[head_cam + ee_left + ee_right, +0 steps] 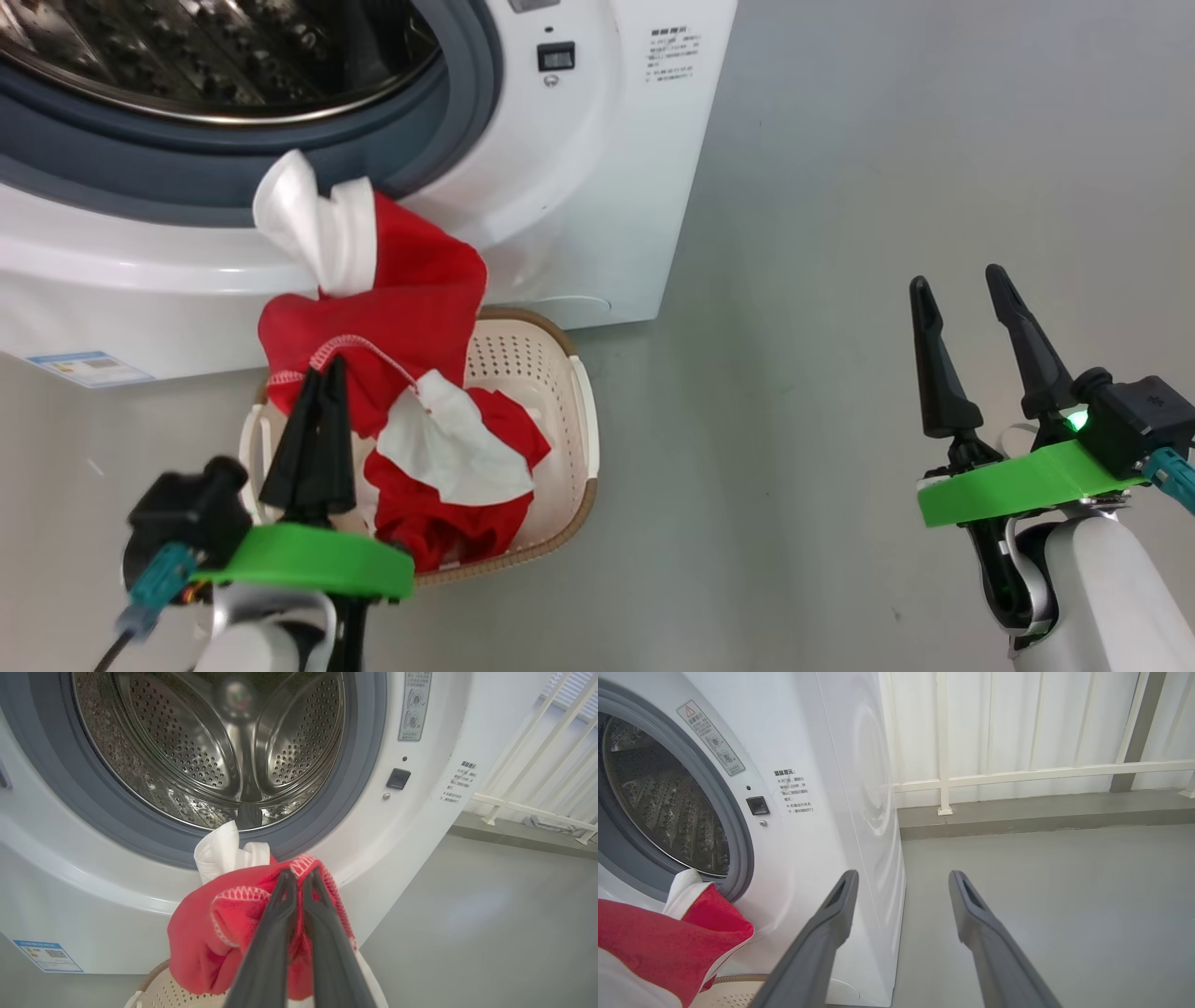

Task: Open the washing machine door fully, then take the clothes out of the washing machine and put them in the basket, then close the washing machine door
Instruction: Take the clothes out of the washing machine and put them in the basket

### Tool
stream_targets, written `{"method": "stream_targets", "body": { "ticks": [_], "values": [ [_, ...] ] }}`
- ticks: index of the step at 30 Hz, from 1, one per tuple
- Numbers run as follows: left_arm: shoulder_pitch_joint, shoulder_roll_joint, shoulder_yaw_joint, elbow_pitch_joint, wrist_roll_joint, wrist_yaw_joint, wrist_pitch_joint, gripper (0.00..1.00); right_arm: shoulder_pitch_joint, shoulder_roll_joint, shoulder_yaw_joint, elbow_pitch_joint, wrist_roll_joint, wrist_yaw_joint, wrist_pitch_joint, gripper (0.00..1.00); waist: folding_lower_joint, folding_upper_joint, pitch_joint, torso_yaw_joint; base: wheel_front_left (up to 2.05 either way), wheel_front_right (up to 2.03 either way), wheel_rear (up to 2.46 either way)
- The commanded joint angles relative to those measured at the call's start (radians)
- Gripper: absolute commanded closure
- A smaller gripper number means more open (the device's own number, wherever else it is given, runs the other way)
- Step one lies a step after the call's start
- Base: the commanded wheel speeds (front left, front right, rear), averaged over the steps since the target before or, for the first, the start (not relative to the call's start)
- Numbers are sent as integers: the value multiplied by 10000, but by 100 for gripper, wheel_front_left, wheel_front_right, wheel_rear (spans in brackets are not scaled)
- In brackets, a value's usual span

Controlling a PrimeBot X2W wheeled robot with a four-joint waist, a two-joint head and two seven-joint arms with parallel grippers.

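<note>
My left gripper (322, 369) (299, 877) is shut on the clothes (411, 299) (219, 933), a red garment with white stitching and a white part bunched at the top. It holds them in front of the washing machine (597, 187) (70, 896) and above the basket (560, 392) (159, 989). More red and white fabric (448, 467) lies in the basket. The steel drum (210, 742) stands uncovered and looks bare. The washing machine door is out of view. My right gripper (957, 275) (903, 877) is open, holding nothing, over the floor right of the machine.
Grey floor (840, 280) spreads to the right of the machine. A white railing (1017, 772) (537, 807) on a low kerb runs behind it. The basket (733, 994) stands on the floor against the machine's front, below the grey gasket (467, 112).
</note>
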Motion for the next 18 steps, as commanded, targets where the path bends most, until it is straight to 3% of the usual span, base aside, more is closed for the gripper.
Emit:
{"method": "stream_targets", "body": {
  "ticks": [1,18],
  "values": [
    [-642,85,273,414,38,-81,-297,100,-155,5,294,-253,71,48,-63,0,0,0,190,-109,0,0,0],
    [-3664,-151,364,6560,-584,-657,-1173,100,-648,5,420,-514,150,48,-63,0,0,0,1701,-475,0,0,0]
  ]
}}
